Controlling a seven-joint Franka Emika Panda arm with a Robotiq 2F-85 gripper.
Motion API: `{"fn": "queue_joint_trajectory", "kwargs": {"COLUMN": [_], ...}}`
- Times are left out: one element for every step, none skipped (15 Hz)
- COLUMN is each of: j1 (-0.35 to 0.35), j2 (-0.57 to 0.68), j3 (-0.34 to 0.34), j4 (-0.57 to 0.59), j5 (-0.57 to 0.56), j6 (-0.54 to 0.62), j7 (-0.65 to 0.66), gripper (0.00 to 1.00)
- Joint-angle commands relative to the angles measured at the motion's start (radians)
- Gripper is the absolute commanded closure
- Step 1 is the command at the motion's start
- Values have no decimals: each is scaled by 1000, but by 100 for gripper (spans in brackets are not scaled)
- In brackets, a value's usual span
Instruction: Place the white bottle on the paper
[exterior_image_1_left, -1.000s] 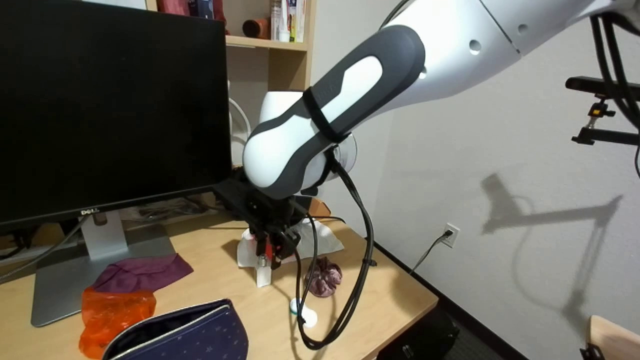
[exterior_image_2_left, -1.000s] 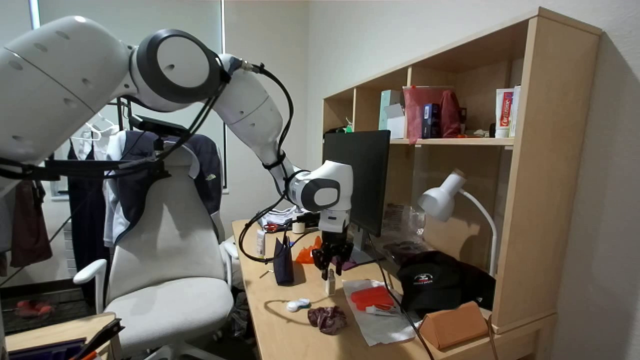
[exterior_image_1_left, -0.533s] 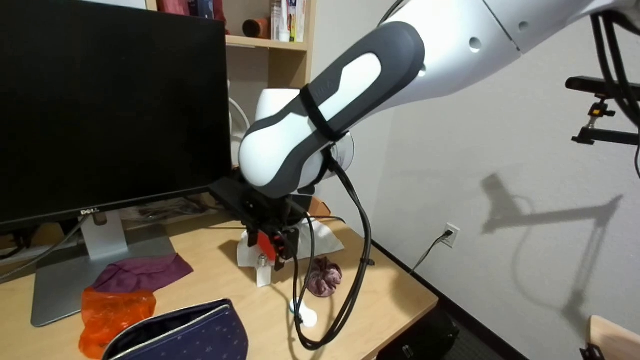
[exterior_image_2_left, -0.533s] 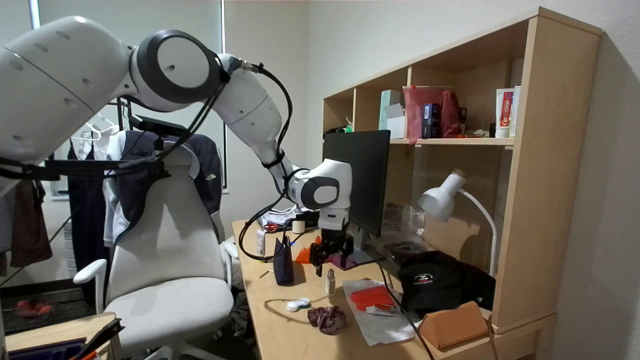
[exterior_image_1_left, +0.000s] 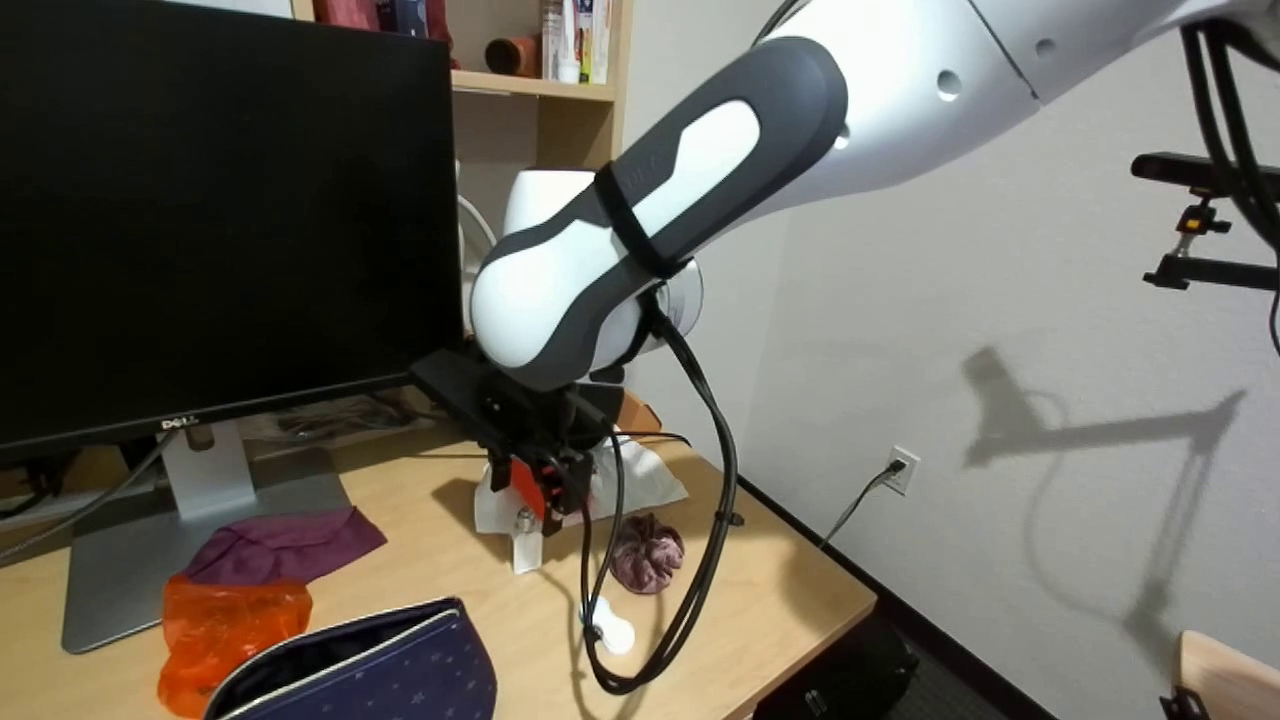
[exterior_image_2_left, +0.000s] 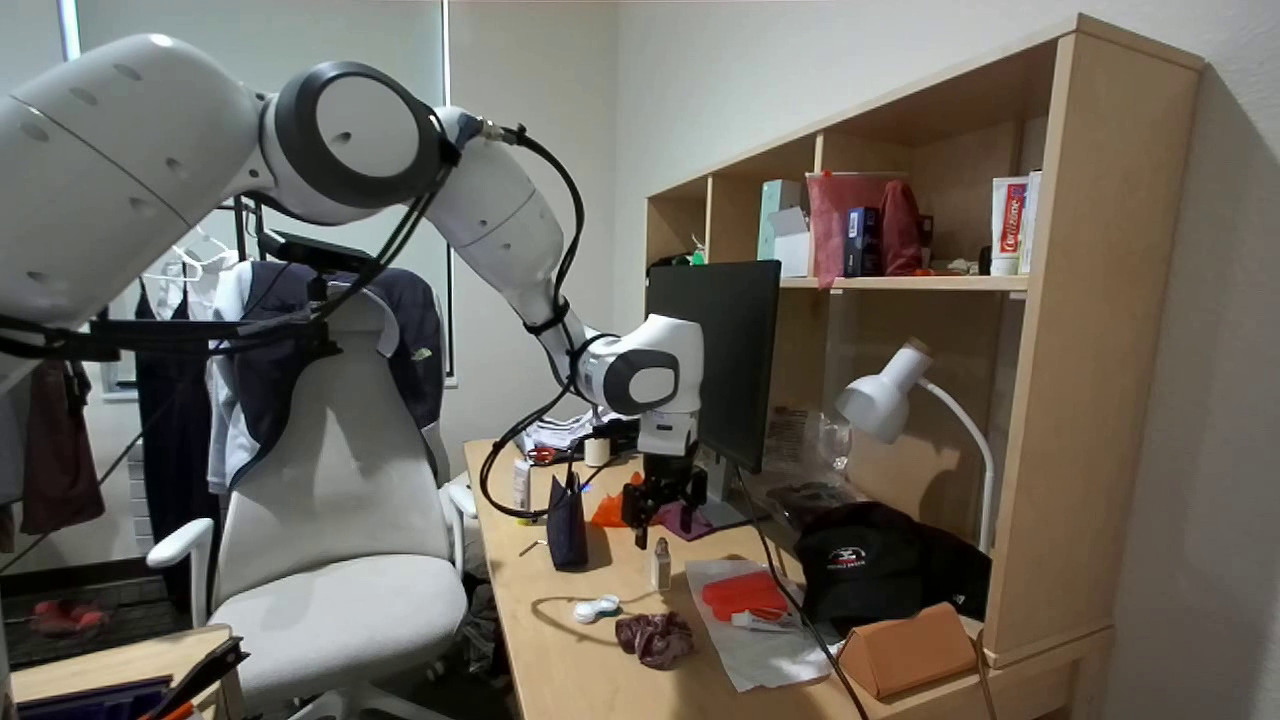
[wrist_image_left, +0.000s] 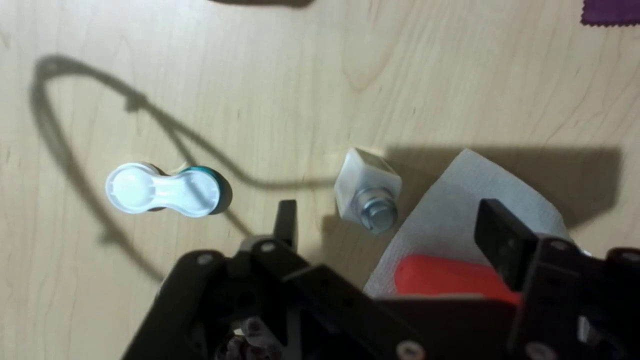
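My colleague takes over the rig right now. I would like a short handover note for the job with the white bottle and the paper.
Gripper: open, holding nothing, near the white bottle.
White bottle: standing upright on the desk, beside the paper, not on it.
Paper: on the desk, with a red item and a white tube lying on it.
Done: no part of the placing yet.
Left: grip the white bottle, lift it and set it on the paper; a bare part is probably the steadier spot.
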Motion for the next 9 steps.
{"fn": "queue_joint_trajectory", "kwargs": {"j1": [20,23,26,28,29,31,30,31,30], "j2": [26,31,37,42,47,51,55,58,61], "j3": [-17,-20,-22,-25,-26,-28,-28,-29,-29], "j4": [49,58,66,75,83,89,95,100,104], "j5": [-33,-37,-41,-44,-49,-53,-54,-55,-57], "j6": [-51,-65,-78,-87,-95,-102,-108,-111,-114], "j7": [29,32,35,39,40,42,41,41,40], "gripper": [40,47,53,61,66,74,80,85,90]}}
